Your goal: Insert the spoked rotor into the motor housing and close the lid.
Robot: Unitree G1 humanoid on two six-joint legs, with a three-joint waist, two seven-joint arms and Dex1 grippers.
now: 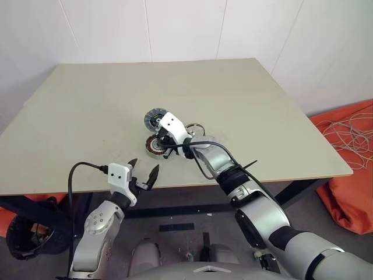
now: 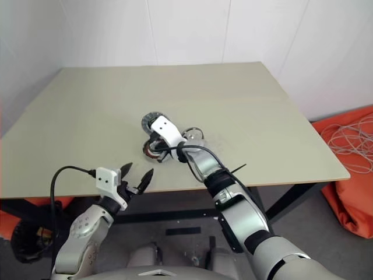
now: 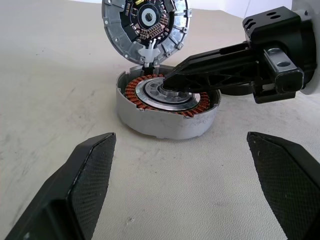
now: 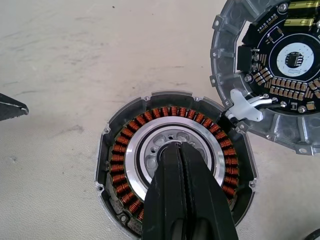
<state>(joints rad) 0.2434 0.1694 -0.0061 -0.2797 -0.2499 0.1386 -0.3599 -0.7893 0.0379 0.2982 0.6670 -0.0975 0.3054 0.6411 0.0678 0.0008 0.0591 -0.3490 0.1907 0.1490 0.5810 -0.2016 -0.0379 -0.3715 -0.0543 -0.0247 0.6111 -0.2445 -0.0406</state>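
Right gripper [image 4: 186,155]: fingers pressed together, tips down at stator centre inside motor housing [image 3: 165,107] mid-table. Lid [image 4: 280,65] hinged open behind. Left gripper [image 1: 144,173] spread, idle. Step: rotor seating, not done yet. Next: retract, seat spoked rotor, swing lid shut w/o jamming.

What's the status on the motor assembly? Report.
Right gripper shut, tips at the stator centre, rotor not yet in the motor housing. Left gripper open, short of it. Lid open, tilted up beside the housing. Nothing blocking.

Matt metal motor housing [image 3: 165,117], copper windings [image 4: 131,132]
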